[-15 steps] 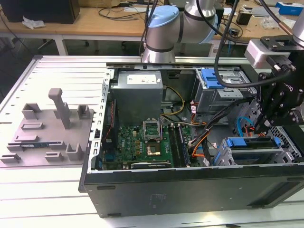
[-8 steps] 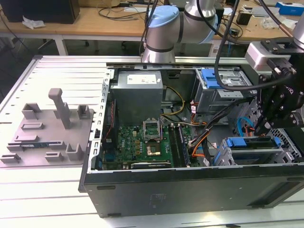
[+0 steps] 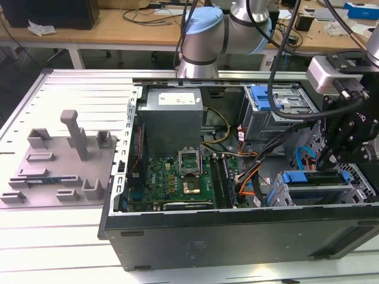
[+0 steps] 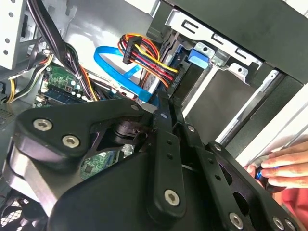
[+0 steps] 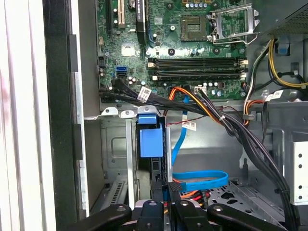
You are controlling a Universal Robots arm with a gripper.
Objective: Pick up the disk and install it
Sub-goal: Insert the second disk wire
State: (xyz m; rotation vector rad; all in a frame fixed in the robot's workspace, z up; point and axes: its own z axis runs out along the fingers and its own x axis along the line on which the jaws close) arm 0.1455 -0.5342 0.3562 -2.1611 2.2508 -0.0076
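Note:
The disk (image 3: 309, 178) sits on edge in the lower grey drive cage (image 3: 355, 180) of the open computer case, and its bright blue carrier bracket (image 5: 150, 139) shows in the slot. In the second wrist view the blue bracket (image 4: 197, 57) is seen behind the cage's metal rails. My gripper (image 3: 329, 157) hangs just above the cage. Its two black fingers are nearly closed, with a small gap between them. In the first wrist view the gripper (image 5: 167, 190) is right at the disk's near end, beside a black cable connector.
A blue flat cable (image 5: 199, 179) and bundled coloured wires (image 4: 149, 57) run close to the fingers. The motherboard (image 3: 177, 177) fills the case's middle. An upper drive cage with a blue tab (image 3: 269, 97) stands behind. A person's hand (image 4: 276, 168) rests outside the case wall. A grey fixture (image 3: 65, 160) lies on the exterior view's left.

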